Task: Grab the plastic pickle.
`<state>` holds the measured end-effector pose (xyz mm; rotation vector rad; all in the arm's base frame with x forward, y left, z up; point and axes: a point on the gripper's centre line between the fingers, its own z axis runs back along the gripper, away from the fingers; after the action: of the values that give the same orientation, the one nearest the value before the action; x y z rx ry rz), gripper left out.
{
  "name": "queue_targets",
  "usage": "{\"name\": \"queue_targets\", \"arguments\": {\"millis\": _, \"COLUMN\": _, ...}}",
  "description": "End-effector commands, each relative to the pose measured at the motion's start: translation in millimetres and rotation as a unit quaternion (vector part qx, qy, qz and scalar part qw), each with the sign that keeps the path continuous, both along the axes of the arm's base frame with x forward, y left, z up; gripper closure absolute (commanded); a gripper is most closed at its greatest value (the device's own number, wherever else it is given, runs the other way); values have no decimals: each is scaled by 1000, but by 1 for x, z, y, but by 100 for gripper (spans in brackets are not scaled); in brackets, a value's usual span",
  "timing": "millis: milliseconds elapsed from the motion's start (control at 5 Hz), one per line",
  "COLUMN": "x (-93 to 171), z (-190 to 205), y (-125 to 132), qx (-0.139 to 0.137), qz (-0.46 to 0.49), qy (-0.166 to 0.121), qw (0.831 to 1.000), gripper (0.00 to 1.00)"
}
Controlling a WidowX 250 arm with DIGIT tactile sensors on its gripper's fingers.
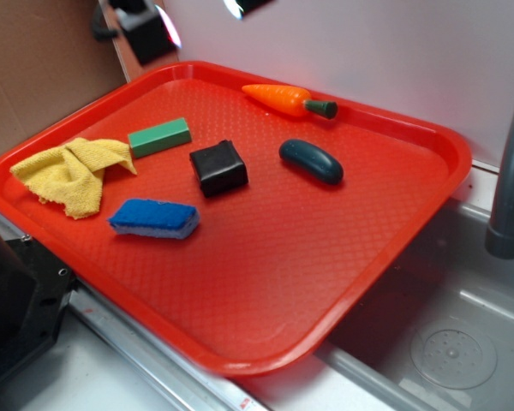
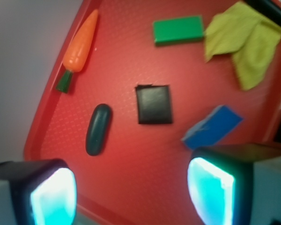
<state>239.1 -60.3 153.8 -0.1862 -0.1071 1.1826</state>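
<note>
The plastic pickle (image 2: 99, 129) (image 1: 311, 161) lies flat on the red tray (image 2: 131, 187) (image 1: 291, 274), untouched, well ahead of the gripper (image 2: 131, 197), whose jaws stand wide apart and empty in the wrist view. Just beside the pickle sits a black block (image 2: 153, 104) (image 1: 218, 167); beyond it lies an orange carrot (image 2: 79, 44) (image 1: 287, 99), with a green block (image 2: 178, 29) (image 1: 159, 137), blue sponge (image 2: 211, 127) (image 1: 154, 218) and yellow cloth (image 2: 246, 42) (image 1: 73, 174) farther off.

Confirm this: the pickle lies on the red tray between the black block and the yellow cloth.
Not quite. The pickle lies on the red tray near the black block and the carrot, not the yellow cloth; the cloth sits at the tray's opposite side. The exterior view shows it.
</note>
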Motion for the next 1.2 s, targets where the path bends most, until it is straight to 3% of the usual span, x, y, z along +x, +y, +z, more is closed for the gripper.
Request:
{"name": "queue_targets", "arguments": {"millis": 0, "x": 43, "z": -48, "y": -12, "qx": 26, "qz": 42, "qy": -6, "qw": 999, "gripper": 0}}
{"name": "queue_targets", "arguments": {"millis": 200, "x": 55, "z": -70, "y": -13, "qx": 44, "qz": 62, "qy": 13, "qw": 997, "gripper": 0}}
{"name": "queue_targets", "arguments": {"millis": 800, "x": 76, "z": -117, "y": -21, "qx": 75, "qz": 81, "qy": 30, "qw": 993, "gripper": 0}}
{"name": "queue_targets", "arguments": {"millis": 1000, "x": 78, "z": -124, "y": -19, "qx": 80, "qz": 86, "qy": 40, "qw": 992, "gripper": 100}}
